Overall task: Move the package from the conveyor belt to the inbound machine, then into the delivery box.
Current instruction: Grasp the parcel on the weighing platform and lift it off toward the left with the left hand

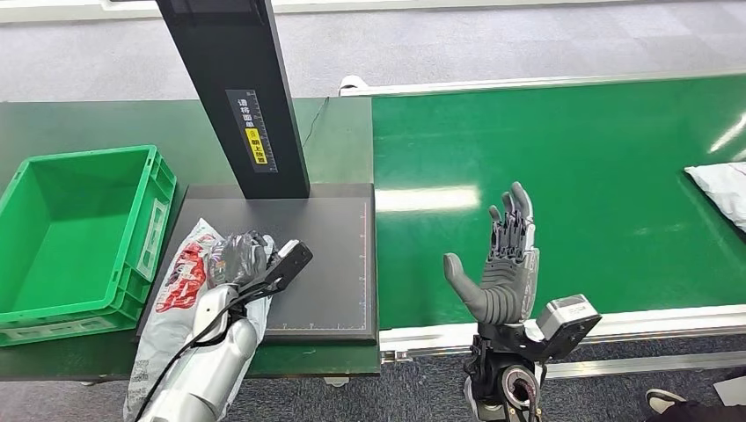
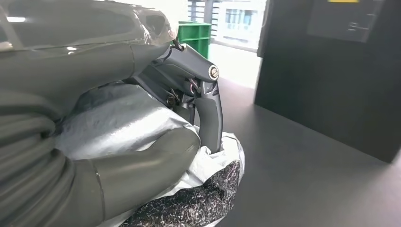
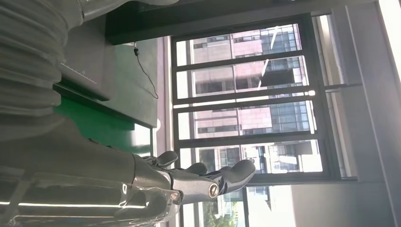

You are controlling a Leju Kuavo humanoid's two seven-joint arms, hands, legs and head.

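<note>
A silver plastic package [image 1: 180, 290] with red print lies over the left edge of the inbound machine's black plate [image 1: 325, 264]. My left hand [image 1: 251, 264] grips its upper end, and in the left wrist view the fingers [image 2: 208, 109] and thumb wrap the crinkled silver bag [image 2: 118, 127]. The green delivery box [image 1: 75, 229] stands empty just left of the package. My right hand [image 1: 506, 264] is raised over the near part of the green conveyor belt [image 1: 598, 176], fingers straight and apart, holding nothing. The right wrist view shows those fingers [image 3: 222, 177] spread in the air.
The machine's black post [image 1: 237, 88] rises from the back of the plate. A second white package [image 1: 721, 189] lies on the belt at the far right. The belt's metal rail [image 1: 633, 321] runs along the near edge. A shoe [image 1: 669, 403] shows at the bottom right.
</note>
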